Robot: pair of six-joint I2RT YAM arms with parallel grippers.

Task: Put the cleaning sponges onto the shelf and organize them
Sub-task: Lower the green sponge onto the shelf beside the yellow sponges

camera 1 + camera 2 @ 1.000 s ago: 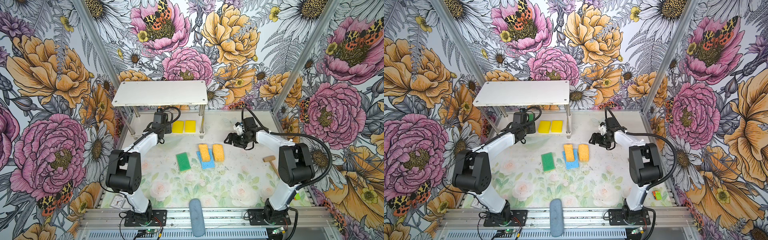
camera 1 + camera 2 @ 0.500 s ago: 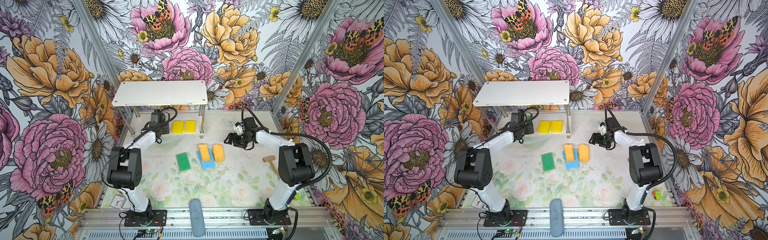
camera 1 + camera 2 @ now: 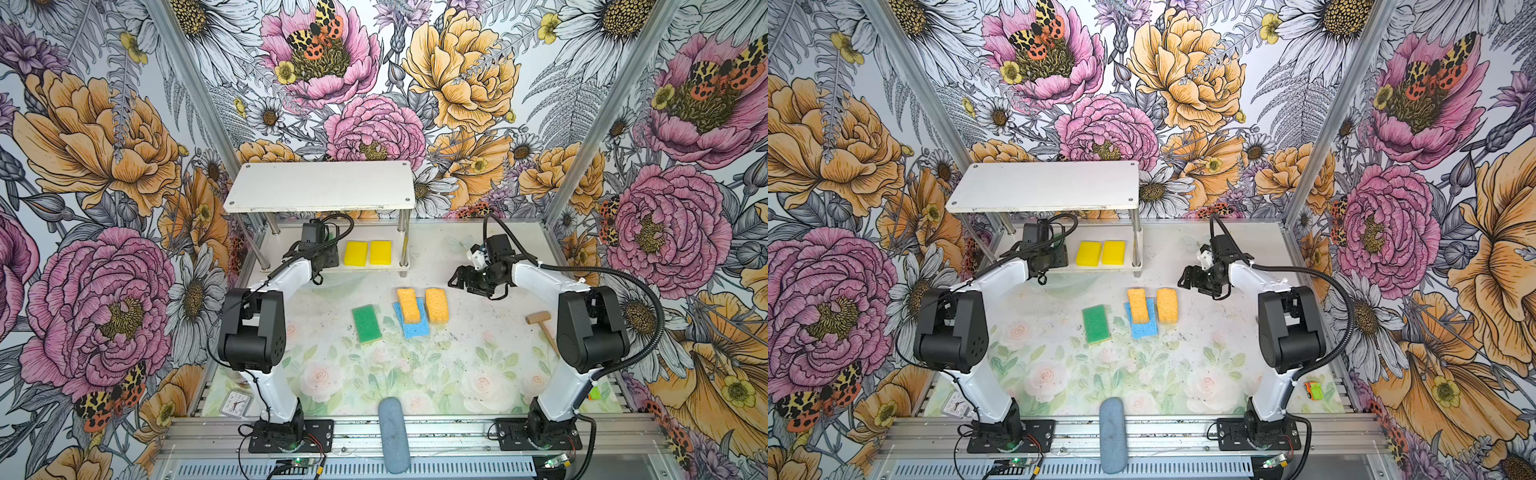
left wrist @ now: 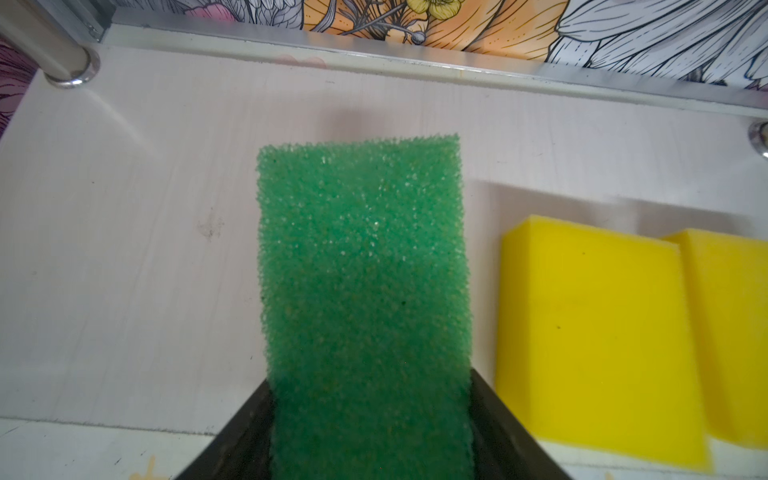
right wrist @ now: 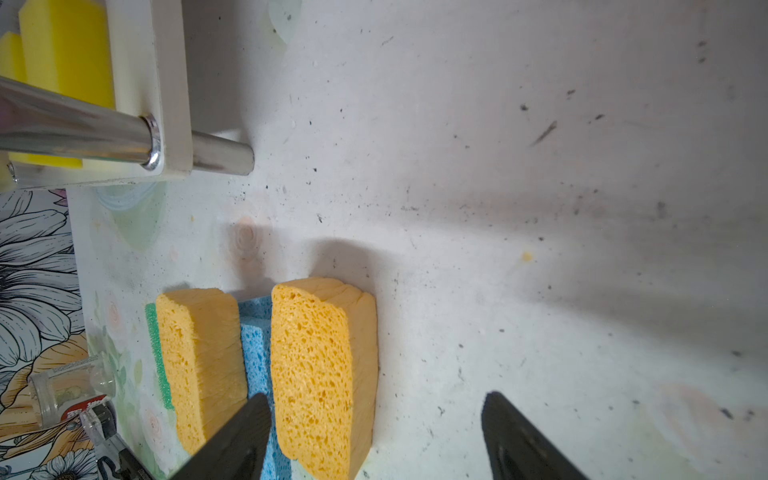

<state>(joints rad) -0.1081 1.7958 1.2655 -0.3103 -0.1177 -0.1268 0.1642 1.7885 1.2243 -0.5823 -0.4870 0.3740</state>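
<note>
The left end effector [image 4: 368, 415] reaches in between the two boards of the white shelf [image 3: 1042, 185]. It is clenched on one green sponge [image 4: 361, 270], with a black finger [image 4: 245, 428] pressed to each long side. The sponge juts straight out ahead of the fingertips over the lower board [image 4: 124, 249]; whether it rests on the board I cannot tell. Two bright yellow sponges [image 3: 356, 253] lie flat on that board just beside this end effector, on its side toward the right arm. They lie a narrow gap apart, and the farther one [image 3: 381, 252] lies by a metal post [image 3: 402, 232].

The right end effector [image 5: 378, 399] hangs over the desk [image 3: 457, 361] with its jaws apart, grasping nothing. Near it, toward the left arm and a little closer to the arm bases, lie two pale orange sponges [image 3: 409, 305]. One is on top of a flat blue sponge [image 3: 413, 328]. The second [image 3: 436, 305] is at the blue one's edge. Whether the blue is one sheet or two stacked I cannot tell. One green-topped sponge [image 3: 367, 324] lies flat on the desk just past them, between the two end effectors.

Well apart from the right end effector, by that arm's elbow, lies one wooden mallet [image 3: 540, 324]. One grey-blue cylinder [image 3: 392, 434] lies at the desk's front edge between the arm bases, far from both end effectors. One small clock [image 3: 235, 404] lies near the left base, and one toy car [image 3: 1312, 390] near the right base.
</note>
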